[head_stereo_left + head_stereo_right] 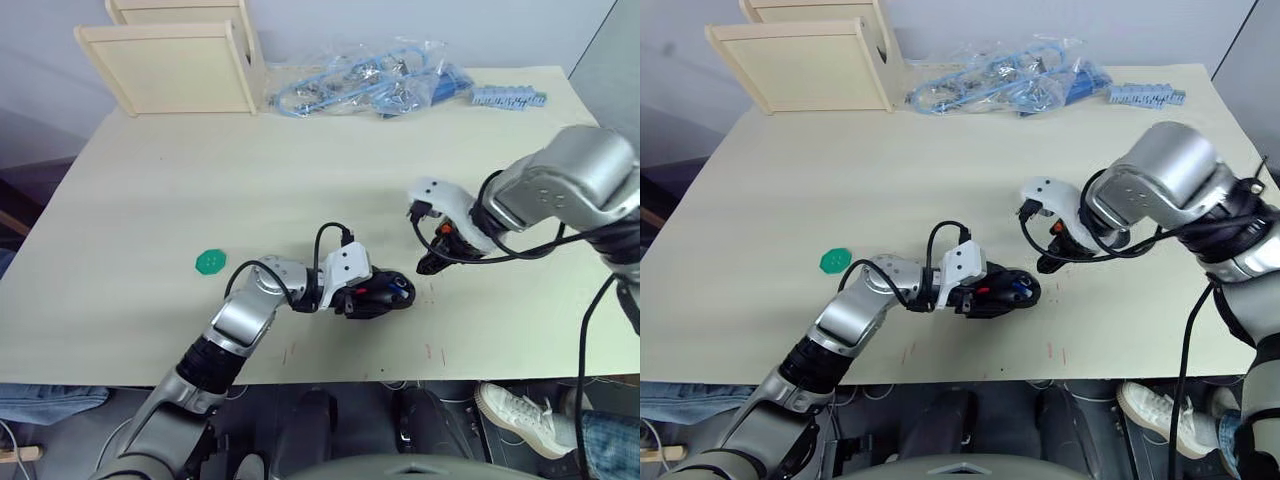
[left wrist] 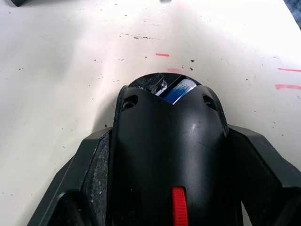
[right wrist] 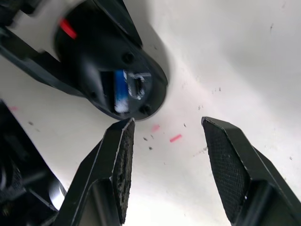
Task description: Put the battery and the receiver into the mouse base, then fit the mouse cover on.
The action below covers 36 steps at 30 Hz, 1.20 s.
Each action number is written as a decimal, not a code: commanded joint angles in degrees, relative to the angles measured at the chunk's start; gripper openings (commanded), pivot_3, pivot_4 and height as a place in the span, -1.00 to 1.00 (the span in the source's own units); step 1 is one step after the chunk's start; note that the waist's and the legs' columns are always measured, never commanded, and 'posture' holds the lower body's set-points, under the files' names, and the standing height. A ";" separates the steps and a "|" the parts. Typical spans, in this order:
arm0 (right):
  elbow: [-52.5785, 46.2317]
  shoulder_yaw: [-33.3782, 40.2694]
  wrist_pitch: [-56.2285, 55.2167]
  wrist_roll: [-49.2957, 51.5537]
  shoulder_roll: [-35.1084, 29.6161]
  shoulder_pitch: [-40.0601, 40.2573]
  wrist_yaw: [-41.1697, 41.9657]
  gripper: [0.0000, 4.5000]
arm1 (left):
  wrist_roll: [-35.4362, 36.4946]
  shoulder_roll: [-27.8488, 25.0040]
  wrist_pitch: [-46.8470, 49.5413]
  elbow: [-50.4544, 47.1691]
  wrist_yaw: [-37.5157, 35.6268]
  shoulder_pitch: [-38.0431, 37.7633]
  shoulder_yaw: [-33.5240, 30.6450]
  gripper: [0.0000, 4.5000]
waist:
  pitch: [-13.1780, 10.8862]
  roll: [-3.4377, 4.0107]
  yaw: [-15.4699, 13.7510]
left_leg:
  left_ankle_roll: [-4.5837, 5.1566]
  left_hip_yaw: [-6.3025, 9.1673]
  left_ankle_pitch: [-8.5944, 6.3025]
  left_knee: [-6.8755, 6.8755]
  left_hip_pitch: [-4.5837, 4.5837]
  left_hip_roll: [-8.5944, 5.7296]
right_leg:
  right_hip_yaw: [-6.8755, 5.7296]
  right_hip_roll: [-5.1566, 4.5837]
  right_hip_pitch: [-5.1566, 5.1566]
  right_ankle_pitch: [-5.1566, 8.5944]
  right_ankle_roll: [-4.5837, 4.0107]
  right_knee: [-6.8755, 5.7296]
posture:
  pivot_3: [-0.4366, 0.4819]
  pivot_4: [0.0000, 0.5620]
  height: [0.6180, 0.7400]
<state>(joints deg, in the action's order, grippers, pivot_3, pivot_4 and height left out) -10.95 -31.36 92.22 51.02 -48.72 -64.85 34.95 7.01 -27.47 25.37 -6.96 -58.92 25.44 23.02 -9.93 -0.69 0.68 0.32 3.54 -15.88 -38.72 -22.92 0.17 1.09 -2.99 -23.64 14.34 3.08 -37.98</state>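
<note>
Right wrist view, upper left: battery [image 3: 119, 89] and receiver [image 3: 137, 86] sit in the base [image 3: 113, 70] – left gripper [image 2: 169, 155] clamps it, right gripper [image 3: 164, 160] gapes empty – cover comes next.

Black mouse base [image 2: 167, 150] with red wheel, blue-and-white battery [image 3: 120, 89] inside.
</note>
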 commanded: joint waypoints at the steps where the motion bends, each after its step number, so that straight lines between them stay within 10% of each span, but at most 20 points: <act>1: -9.06 6.55 -6.43 -3.42 -4.71 6.24 -0.78 0.05 | 0.57 -0.30 -0.44 -0.45 -0.41 -0.45 -0.32 0.34 | 0.00 -0.01 -0.03 | 0.00 -0.01 0.00 0.01 -0.01 0.00 | 0.01 -0.01 0.00 0.00 0.00 0.01 | -0.05 -0.47 1.00; 16: -27.20 36.33 -32.08 -4.77 5.05 46.69 -4.86 0.05 | 0.64 -0.63 -0.47 -0.31 -0.90 -0.66 -0.55 0.34 | 0.05 -0.09 0.16 | 0.00 -0.11 0.00 0.02 0.15 0.00 | 0.14 0.01 0.07 0.00 0.02 -0.06 | -0.05 -0.47 1.00; 22: -24.52 32.32 -44.10 -12.57 10.17 53.09 -2.52 0.05 | 0.48 -0.73 -0.66 -0.09 -0.88 -0.73 -0.58 0.34 | 0.05 -0.08 0.19 | 0.00 -0.12 0.00 0.02 0.18 0.03 | 0.11 0.08 0.12 0.00 0.02 -0.03 | -0.05 -0.47 1.00; 28: -20.33 27.18 -53.13 -18.55 13.71 56.20 0.62 -0.97 | 0.43 -0.95 -1.09 0.52 -1.11 -0.65 -0.79 0.34 | 0.05 -0.07 0.14 | 0.00 -0.11 0.01 0.03 0.22 0.04 | 0.12 0.10 0.12 0.01 0.01 -0.05 | -0.05 -0.47 1.00; 36: -15.07 22.38 -60.26 -24.57 16.06 55.19 4.15 -0.97 | 0.47 -1.06 -0.98 0.67 -1.23 -0.56 -0.94 0.34 | 0.05 -0.07 0.15 | 0.00 -0.12 0.01 0.02 0.25 0.04 | 0.14 0.11 0.13 0.00 0.01 -0.07 | -0.05 -0.47 1.00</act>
<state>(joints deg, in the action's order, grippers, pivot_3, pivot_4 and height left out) -25.78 -8.92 34.08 27.30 -32.84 -8.64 38.40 7.03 -28.15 24.44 -6.46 -59.78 24.95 22.47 -9.88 -0.75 0.84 0.31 3.41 -15.87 -38.70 -22.67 0.20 1.24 -2.88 -23.52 14.34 3.09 -38.05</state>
